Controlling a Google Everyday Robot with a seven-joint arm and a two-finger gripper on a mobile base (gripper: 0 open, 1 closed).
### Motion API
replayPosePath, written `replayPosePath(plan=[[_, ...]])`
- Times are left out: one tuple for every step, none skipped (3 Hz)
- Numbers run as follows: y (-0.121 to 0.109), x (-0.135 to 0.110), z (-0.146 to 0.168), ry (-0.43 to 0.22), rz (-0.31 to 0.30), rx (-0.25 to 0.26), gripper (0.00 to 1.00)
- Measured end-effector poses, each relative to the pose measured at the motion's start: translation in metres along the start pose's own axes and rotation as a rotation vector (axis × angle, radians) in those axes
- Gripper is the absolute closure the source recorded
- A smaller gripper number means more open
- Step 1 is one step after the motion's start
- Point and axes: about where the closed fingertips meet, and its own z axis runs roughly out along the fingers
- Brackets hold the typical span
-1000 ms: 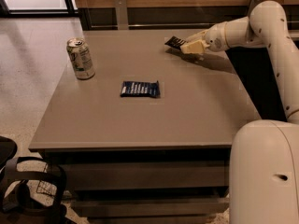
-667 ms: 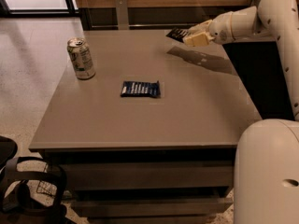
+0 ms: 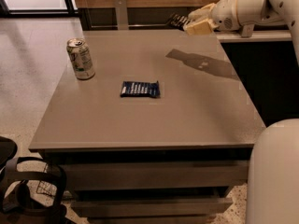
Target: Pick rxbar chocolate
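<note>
My gripper (image 3: 189, 23) is at the far right of the table, raised well above the top. It is shut on the rxbar chocolate (image 3: 178, 20), a flat dark bar with white lettering that sticks out to the left of the cream-coloured fingers (image 3: 198, 27). The bar hangs clear of the table (image 3: 154, 120), and arm and bar cast a shadow on the top below. The white arm reaches in from the upper right.
A dark blue wrapped bar (image 3: 140, 89) lies flat near the table's middle. A silver drink can (image 3: 81, 59) stands upright at the left. A white robot body part fills the lower right corner. A dark chair stands at the lower left.
My gripper has lifted the dark bar off the table's far right area and carried it up and back. The blue bar and the can have not moved.
</note>
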Motion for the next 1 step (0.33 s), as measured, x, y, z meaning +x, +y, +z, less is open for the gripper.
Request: replayPosePath(plan=[[0.0093, -0.0203, -0.007, -0.003, -0.068, 0.005, 1.0]])
